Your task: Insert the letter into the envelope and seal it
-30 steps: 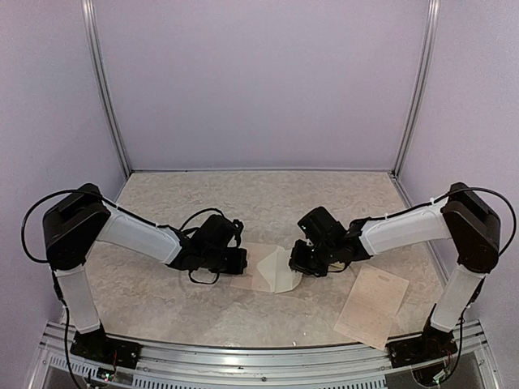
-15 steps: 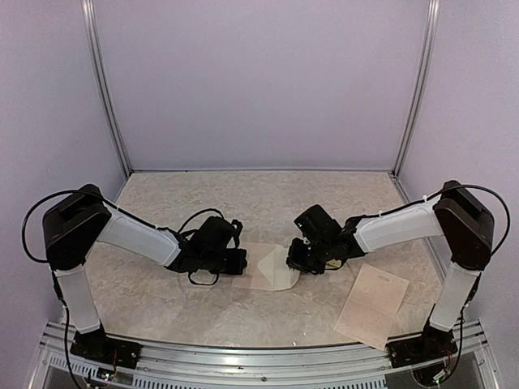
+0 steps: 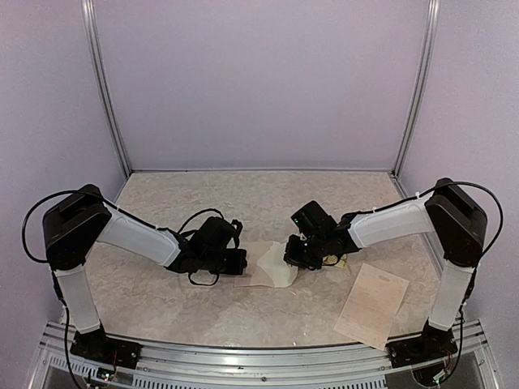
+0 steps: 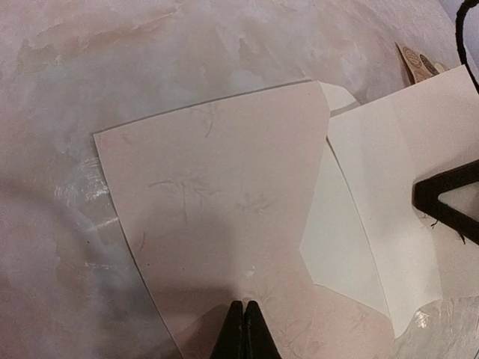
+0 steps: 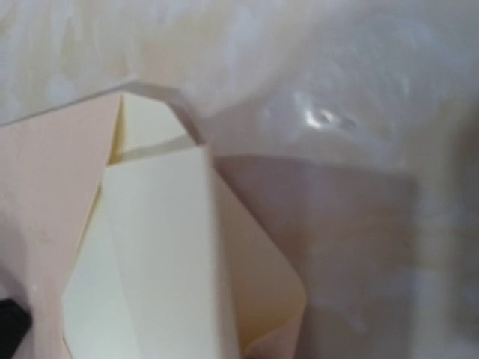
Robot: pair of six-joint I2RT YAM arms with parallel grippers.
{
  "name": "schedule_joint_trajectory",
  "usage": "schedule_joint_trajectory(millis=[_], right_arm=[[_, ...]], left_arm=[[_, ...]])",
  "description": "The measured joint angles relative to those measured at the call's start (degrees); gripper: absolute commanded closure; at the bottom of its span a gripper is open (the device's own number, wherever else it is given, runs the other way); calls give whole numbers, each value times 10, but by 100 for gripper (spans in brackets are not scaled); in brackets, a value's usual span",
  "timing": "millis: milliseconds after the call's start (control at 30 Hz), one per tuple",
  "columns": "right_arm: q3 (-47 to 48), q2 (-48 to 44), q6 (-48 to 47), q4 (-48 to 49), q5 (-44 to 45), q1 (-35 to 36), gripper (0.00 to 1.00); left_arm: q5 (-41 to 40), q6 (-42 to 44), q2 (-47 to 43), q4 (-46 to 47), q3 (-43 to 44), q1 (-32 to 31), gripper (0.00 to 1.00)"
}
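The pale pink envelope lies flat at mid-table; it also shows in the left wrist view. My left gripper is shut, its closed tips resting on the envelope's near part. A folded cream letter overlaps the envelope's right end. My right gripper is at the letter's right edge and holds it curled up. In the right wrist view the letter fills the lower frame, with the envelope on the left. The right fingers are hidden there.
A flat sheet lies at the front right. The corner of a tan sticker sheet shows beyond the letter. Metal posts and purple walls close in the table on three sides.
My right gripper has moved left, carrying the letter further over the envelope's open end. My left arm and the envelope have stayed still.
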Motion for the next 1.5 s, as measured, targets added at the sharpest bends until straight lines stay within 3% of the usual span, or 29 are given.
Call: schedule_joint_trajectory(millis=[433,1100,1500], right_arm=[[10,9,-6,-2,0,-1,100],[-2,-125,-11,-45,19,-17,100],[89,-96,-47,-55,-9,-9,100]], left_arm=[[-9,0,0,0,-1,0,100],[-13,-1,-2,2,-3,-1,100],[-17,-3,-2,2,-3,-3,100]])
